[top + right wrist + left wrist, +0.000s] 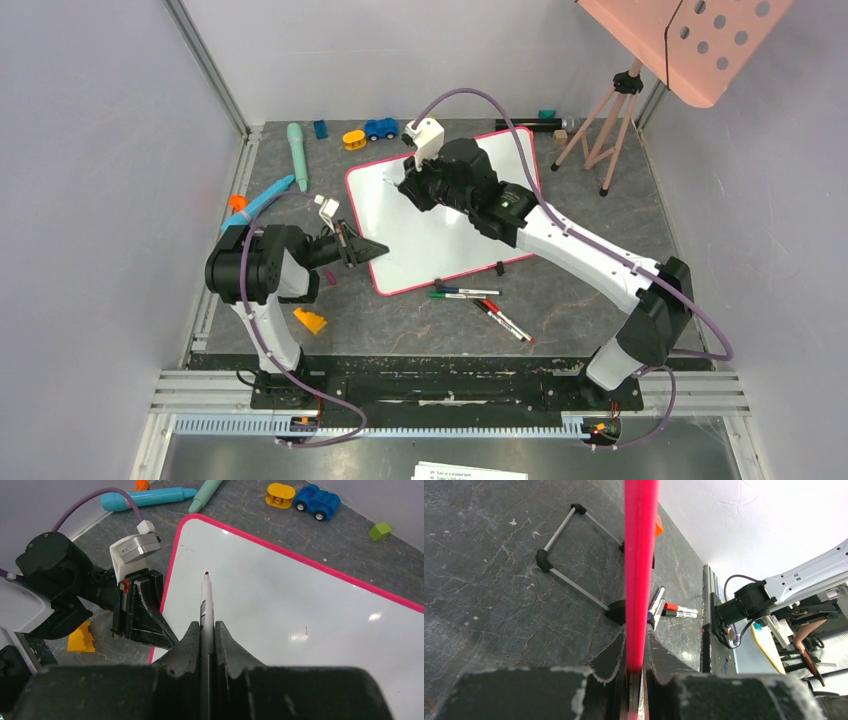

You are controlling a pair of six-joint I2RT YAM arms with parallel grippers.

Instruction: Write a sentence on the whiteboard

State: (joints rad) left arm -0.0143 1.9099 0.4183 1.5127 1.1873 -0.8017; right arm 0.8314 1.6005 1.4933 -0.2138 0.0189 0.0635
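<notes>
While the left gripper (372,250) is closed on the pink rim of the whiteboard (440,240), that rim is seen pinched between both black fingers in the left wrist view. The grip is taken on the whiteboard's left edge, about halfway along it. The right gripper (207,630) is held over the whiteboard's far left part, and its jaws are pressed together on a marker (205,597). The marker's dark red tip is pointed at the white surface close to the far left corner. Whether the tip is touching the surface cannot be told.

The whiteboard is propped up at a slant on a stand on the dark table (590,210), turned slightly, with its middle partly hidden under the right arm. A few loose markers (482,302) are scattered just beside the whiteboard's near edge. A blue toy car (381,128) and a yellow block (354,139) are placed beyond its far left corner. An orange piece (309,320) is found to the near left of the whiteboard, well apart from it.
</notes>
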